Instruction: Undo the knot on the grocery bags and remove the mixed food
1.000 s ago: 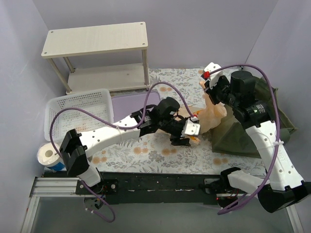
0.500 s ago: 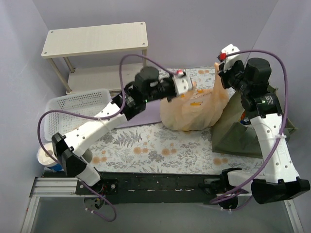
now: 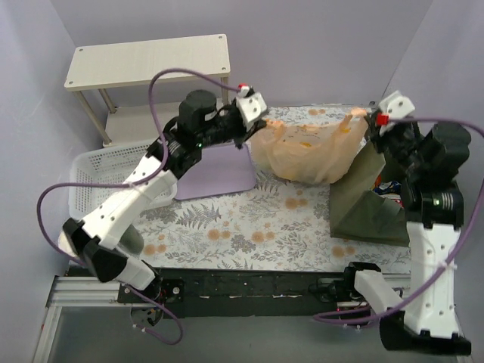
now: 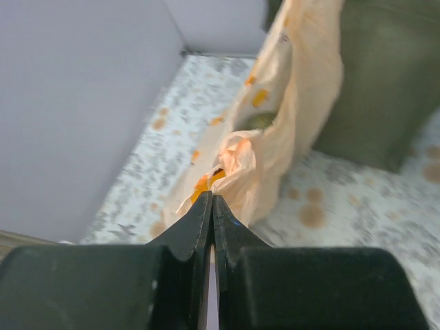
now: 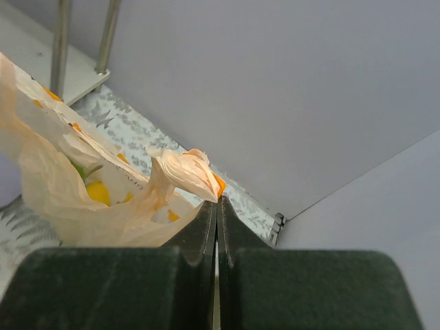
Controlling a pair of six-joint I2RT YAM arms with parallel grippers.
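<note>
The peach-orange grocery bag (image 3: 306,151) hung stretched in the air over the far half of the tabletop (image 3: 242,227), toward its far-right corner, strung between the two arms. The left gripper (image 3: 259,119) had its jaws pressed together on the thin plastic at the bag's left end. The right gripper (image 3: 370,116) had its jaws pinched tight on a crumpled twist of plastic at the bag's right end, above the olive-green tote (image 3: 363,204) lying at the right edge. A yellow fruit (image 5: 96,192) and something green showed through the bag's open mouth.
</note>
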